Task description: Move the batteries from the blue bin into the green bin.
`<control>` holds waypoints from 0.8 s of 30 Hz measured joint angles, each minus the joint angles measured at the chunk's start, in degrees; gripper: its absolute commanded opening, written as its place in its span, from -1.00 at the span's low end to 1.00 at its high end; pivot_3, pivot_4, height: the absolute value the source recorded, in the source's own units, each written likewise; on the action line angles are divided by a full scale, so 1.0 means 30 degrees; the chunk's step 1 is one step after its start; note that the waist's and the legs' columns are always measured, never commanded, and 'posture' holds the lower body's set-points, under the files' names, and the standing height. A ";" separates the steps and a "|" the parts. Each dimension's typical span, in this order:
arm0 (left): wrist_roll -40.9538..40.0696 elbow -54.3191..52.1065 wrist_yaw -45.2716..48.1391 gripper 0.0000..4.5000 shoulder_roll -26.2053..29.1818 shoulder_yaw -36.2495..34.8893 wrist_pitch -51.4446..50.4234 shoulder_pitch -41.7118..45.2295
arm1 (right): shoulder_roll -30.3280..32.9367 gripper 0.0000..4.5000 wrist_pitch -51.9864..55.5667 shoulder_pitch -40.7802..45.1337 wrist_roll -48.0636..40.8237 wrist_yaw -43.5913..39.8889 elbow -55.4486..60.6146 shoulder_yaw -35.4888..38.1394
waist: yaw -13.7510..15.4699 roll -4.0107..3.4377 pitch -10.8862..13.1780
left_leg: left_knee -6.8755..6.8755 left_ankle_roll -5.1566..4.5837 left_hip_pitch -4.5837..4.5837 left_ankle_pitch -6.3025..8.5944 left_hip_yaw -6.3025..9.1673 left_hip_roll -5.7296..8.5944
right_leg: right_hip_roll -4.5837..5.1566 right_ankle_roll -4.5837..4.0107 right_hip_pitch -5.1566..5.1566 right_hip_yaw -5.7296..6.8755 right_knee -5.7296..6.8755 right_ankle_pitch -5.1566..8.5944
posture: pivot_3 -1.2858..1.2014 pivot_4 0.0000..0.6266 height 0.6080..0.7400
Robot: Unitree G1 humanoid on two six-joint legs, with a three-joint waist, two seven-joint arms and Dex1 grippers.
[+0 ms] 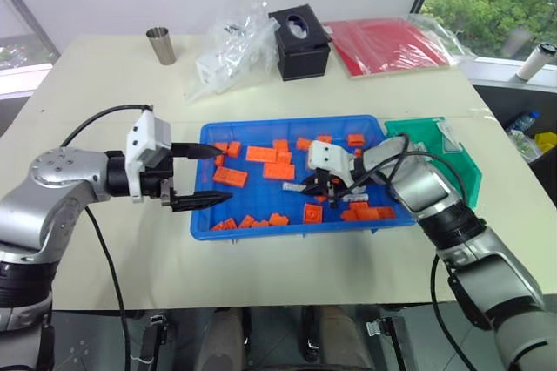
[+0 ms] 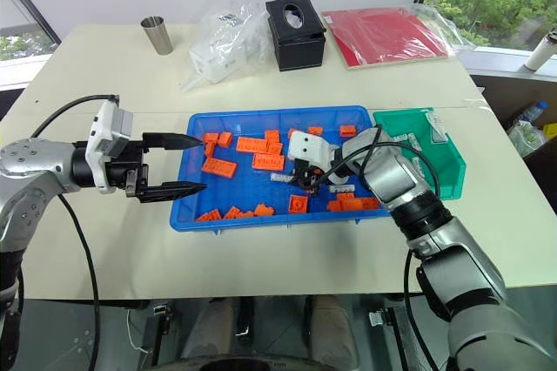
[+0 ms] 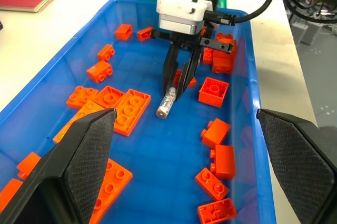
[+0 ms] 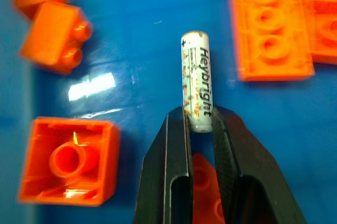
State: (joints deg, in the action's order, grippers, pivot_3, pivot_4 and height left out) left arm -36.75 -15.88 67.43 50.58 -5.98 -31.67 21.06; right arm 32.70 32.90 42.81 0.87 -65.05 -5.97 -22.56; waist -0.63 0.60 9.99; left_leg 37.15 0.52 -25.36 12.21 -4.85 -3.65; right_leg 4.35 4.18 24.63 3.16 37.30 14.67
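The blue bin point(image 1: 287, 232) lies mid-table with orange blocks point(image 1: 261, 154) scattered in it. My right gripper point(image 4: 198, 116) reaches down into the middle of the bin and is shut on one end of a silver battery point(image 4: 196, 82). The battery's free end sticks out past the fingertips, low over the bin floor. The left wrist view shows the same battery point(image 3: 166, 104) hanging from the right gripper point(image 3: 176, 90). At the bin's left rim my left gripper point(image 1: 224, 174) hovers open, holding nothing. The green bin point(image 1: 452, 158) stands against the blue bin's right side.
At the back of the table are a black tissue box point(image 1: 300, 40), a clear plastic bag point(image 1: 231, 44), a metal cup point(image 1: 160, 44) and a red folder point(image 1: 387, 44). Orange blocks point(image 4: 66, 166) lie close around the held battery.
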 measured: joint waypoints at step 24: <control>0.0481 0.2059 0.0782 1.00 -0.0855 0.0978 0.0639 0.1479 | 0.8386 0.50 0.8207 -0.4110 -0.3652 0.3769 0.6666 1.0984 | -0.0060 -0.0029 0.0016 | -0.0019 -0.0004 0.0001 0.0002 -0.0010 0.0021 | 0.0034 -0.0001 0.0007 -0.0002 -0.0039 0.0005 | 0.03 -0.52 0.94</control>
State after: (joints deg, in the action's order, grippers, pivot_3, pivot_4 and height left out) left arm -35.31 -9.71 69.78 48.01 -3.05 -29.76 25.50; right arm 57.86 57.52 30.48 -10.08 -53.74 14.03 10.39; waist -0.81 0.51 10.04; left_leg 37.10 0.51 -25.36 12.22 -4.88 -3.58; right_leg 4.46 4.18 24.65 3.15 37.18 14.69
